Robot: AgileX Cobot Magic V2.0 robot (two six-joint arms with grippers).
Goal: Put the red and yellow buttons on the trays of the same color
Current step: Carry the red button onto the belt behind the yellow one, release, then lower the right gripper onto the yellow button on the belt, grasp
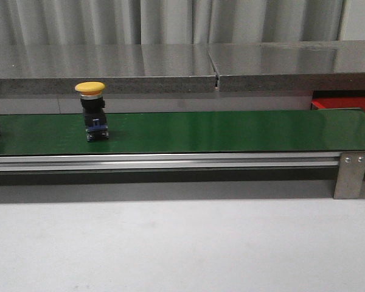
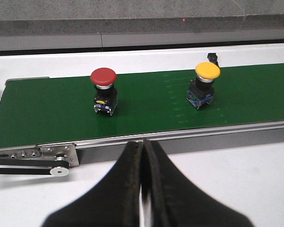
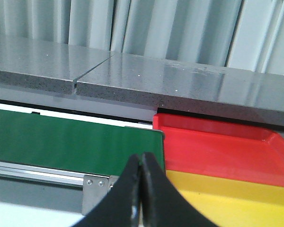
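Left wrist view: left tool (image 2: 143, 156) closed, empty, as is right tool (image 3: 141, 170); open wide, descend straight over red button (image 2: 104, 90), grip body below cap.

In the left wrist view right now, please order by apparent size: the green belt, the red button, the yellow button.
1. The green belt, by far the largest.
2. and 3. The red button and the yellow button look nearly alike; the red one seems slightly bigger, but it may only be nearer the camera, so I do not rank them.
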